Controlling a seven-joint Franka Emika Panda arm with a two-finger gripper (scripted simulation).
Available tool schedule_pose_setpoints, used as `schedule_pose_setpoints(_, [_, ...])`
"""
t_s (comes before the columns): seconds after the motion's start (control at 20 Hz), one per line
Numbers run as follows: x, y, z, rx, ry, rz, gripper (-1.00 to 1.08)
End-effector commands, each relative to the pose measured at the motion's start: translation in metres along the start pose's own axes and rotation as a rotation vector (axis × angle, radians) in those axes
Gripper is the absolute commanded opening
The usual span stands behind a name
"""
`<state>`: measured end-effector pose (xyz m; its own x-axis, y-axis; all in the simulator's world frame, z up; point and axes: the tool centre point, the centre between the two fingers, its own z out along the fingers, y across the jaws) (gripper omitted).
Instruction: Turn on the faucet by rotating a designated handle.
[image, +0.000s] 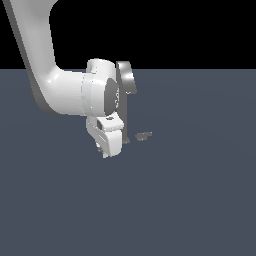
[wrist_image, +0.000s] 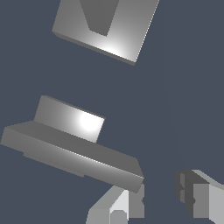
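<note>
The faucet (image: 128, 80) is a thin grey post with a wide shiny spout, standing just behind my white wrist in the exterior view. The handle (image: 144, 135) is a small grey bar low down, on the exterior view's right of the post. My gripper (image: 105, 150) points down on the left of the post, apart from that bar. In the wrist view my gripper (wrist_image: 159, 201) is open with nothing between its fingers (wrist_image: 117, 205). A flat grey bar with a stubby block (wrist_image: 70, 144), shaped like the handle, lies just beyond one fingertip. A square grey part of the faucet (wrist_image: 105, 35) lies further off.
A flat dark grey floor (image: 190, 200) spreads all around. My white arm (image: 55, 90) fills the exterior view's upper left and the lower part of the post shows beside it. A small grey piece (image: 126, 141) shows at the post's base.
</note>
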<state>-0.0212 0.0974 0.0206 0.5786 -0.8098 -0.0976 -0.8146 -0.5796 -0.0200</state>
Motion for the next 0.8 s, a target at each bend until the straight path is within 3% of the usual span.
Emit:
schedule_pose_setpoints(0.0, [0.040, 0.015, 0.017, -0.015, 0.004, 0.131, 0.46])
schedule_pose_setpoints(0.05, [0.094, 0.029, -0.002, -0.003, 0.054, 0.045, 0.62])
schedule_pose_setpoints(0.1, [0.085, 0.026, -0.006, 0.000, 0.066, 0.024, 0.62])
schedule_pose_setpoints(0.15, [0.050, -0.020, 0.029, 0.021, 0.058, -0.074, 0.55])
schedule_pose_setpoints(0.2, [0.002, -0.042, 0.022, 0.042, 0.049, -0.171, 0.55])
schedule_pose_setpoints(0.25, [-0.027, 0.021, -0.007, -0.044, 0.002, -0.151, 0.45])
schedule_pose_setpoints(0.3, [-0.020, 0.030, 0.039, -0.115, -0.037, -0.134, 0.45])
schedule_pose_setpoints(0.35, [0.011, 0.084, 0.039, -0.149, -0.061, -0.043, 0.91])
schedule_pose_setpoints(0.4, [0.044, 0.107, 0.057, -0.178, -0.081, 0.036, 0.91])
schedule_pose_setpoints(0.45, [0.070, 0.077, -0.004, -0.106, -0.032, 0.085, 0.71])
schedule_pose_setpoints(0.5, [0.077, 0.084, -0.023, -0.075, -0.011, 0.107, 0.71])
schedule_pose_setpoints(0.55, [0.048, 0.114, -0.001, -0.137, -0.062, 0.166, 0.66])
schedule_pose_setpoints(0.6, [0.060, 0.124, 0.020, -0.169, -0.087, 0.196, 0.66])
schedule_pose_setpoints(0.65, [0.082, 0.113, 0.002, -0.145, -0.011, 0.135, -0.38])
schedule_pose_setpoints(0.7, [0.077, 0.110, -0.002, -0.141, 0.001, 0.125, -0.38])
schedule_pose_setpoints(0.75, [0.068, 0.109, -0.010, -0.153, -0.014, 0.139, 0.48])
